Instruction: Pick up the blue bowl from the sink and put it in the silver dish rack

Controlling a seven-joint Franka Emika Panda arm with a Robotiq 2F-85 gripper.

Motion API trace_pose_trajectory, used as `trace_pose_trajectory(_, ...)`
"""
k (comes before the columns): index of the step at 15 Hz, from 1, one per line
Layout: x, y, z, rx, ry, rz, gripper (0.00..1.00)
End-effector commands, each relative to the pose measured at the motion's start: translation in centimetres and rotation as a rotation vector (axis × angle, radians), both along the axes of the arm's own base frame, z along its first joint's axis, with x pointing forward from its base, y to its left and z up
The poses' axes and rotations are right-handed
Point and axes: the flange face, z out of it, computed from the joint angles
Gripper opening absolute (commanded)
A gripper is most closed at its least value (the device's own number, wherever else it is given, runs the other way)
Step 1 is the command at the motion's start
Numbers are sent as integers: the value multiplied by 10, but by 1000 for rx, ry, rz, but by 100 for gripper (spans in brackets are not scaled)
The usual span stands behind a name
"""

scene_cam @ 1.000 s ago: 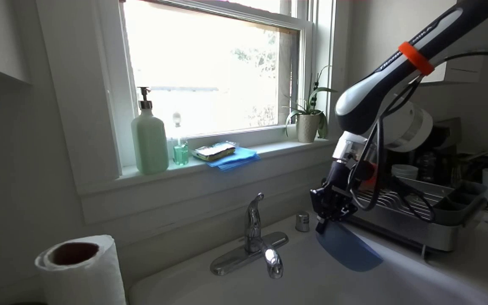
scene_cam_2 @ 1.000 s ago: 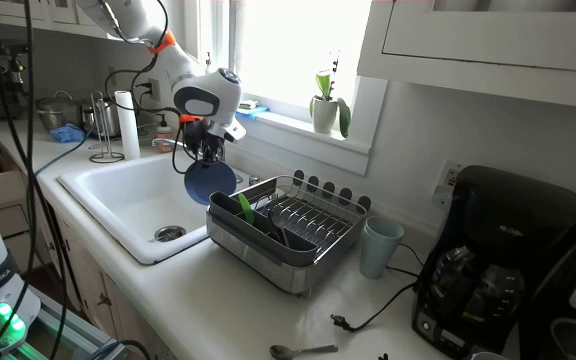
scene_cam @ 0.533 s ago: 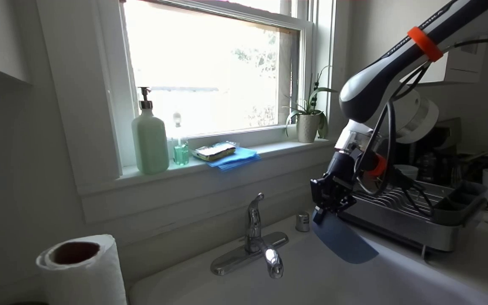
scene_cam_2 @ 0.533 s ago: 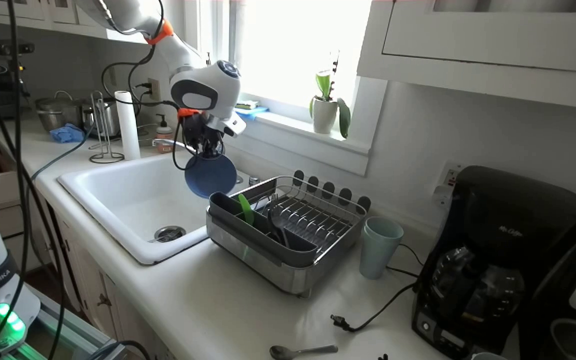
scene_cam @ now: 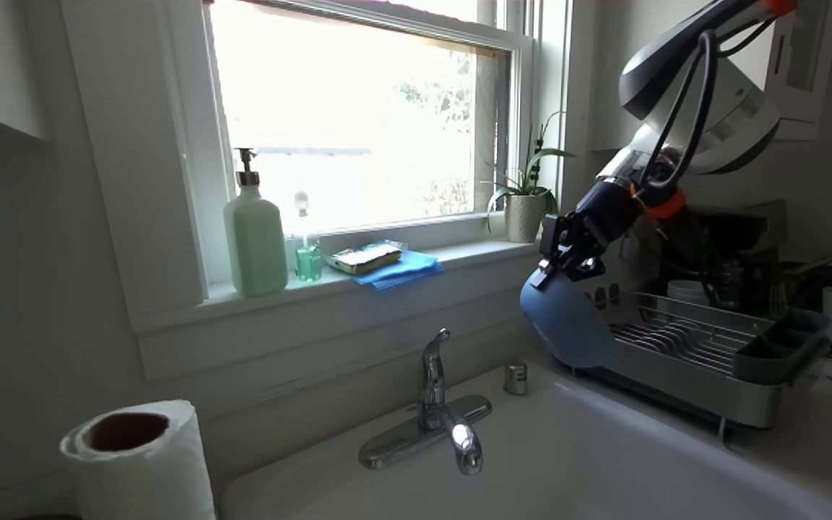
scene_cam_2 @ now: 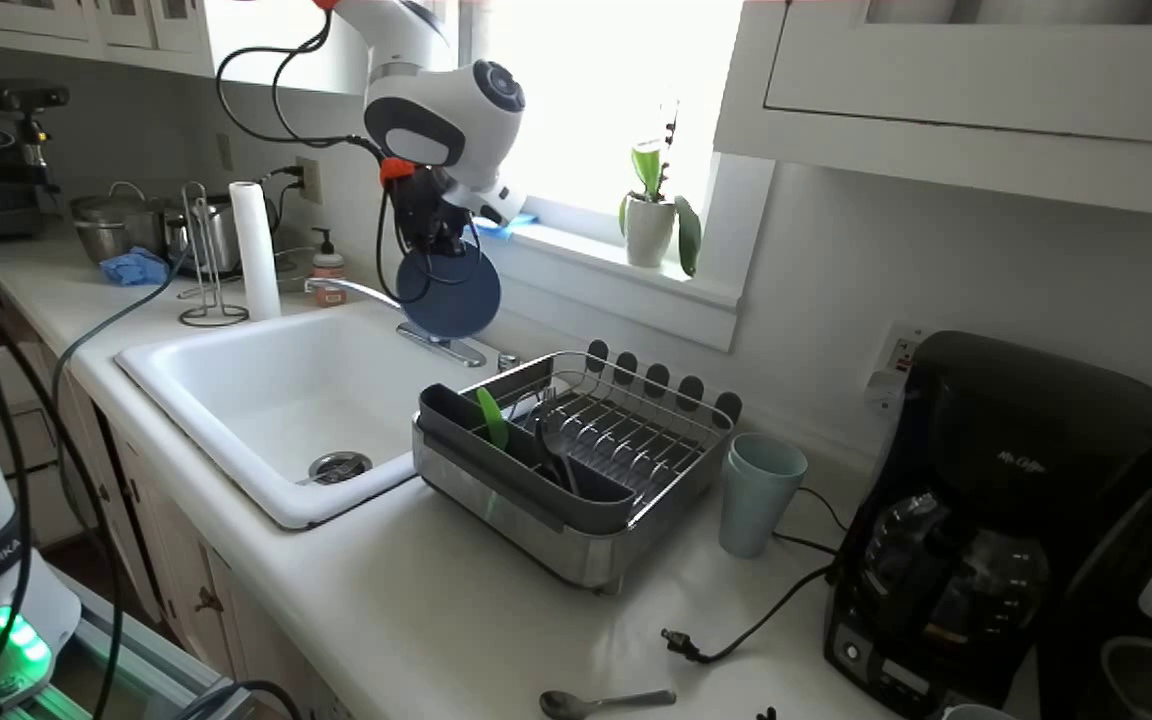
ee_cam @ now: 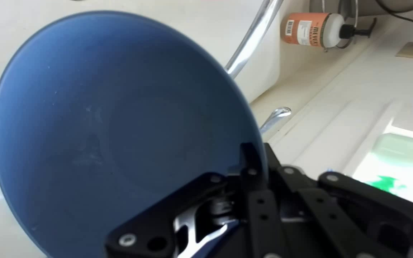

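Note:
My gripper is shut on the rim of the blue bowl [ee_cam: 131,107]; in the wrist view the fingers [ee_cam: 260,161] pinch it from both sides. In both exterior views the bowl [scene_cam: 568,321] [scene_cam_2: 448,295] hangs steeply tilted below the gripper [scene_cam: 559,273] [scene_cam_2: 444,248]. It is in the air above the back of the white sink [scene_cam_2: 266,410], clear of the basin. The silver dish rack [scene_cam_2: 521,525] stands on the counter beside the sink; it also shows behind the bowl in an exterior view [scene_cam: 690,383]. The bowl's outside is mostly hidden in the wrist view.
The chrome faucet [scene_cam: 432,397] stands at the sink's back edge. The rack holds a dark utensil caddy [scene_cam_2: 586,510] with a green utensil [scene_cam_2: 491,415]. Light blue cups [scene_cam_2: 758,500] and a coffee maker [scene_cam_2: 996,520] stand beyond it. A potted plant [scene_cam_2: 649,230] is on the sill.
My gripper has lifted the bowl higher, up out of the sink area, and shifted it slightly toward the window and rack side. The bowl has stayed in the grip. The rack has not moved.

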Motion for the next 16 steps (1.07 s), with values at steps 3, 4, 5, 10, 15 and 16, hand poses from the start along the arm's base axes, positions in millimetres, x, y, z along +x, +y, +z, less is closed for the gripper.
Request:
trace_pose_trajectory(3, -14, -77, 22, 141, -126, 64, 1)
trace_pose_trajectory(4, -21, -96, 30, 171, -147, 84, 1)
trace_pose_trajectory(5, -22, -72, 21, 119, -92, 49, 1)
trace_pose_trajectory(10, -20, -77, 21, 126, -98, 76, 1)
trace_pose_trajectory(15, -36, -133, 44, 159, -189, 126, 1)
trace_pose_trajectory(16, -38, -145, 41, 175, -188, 152, 1)
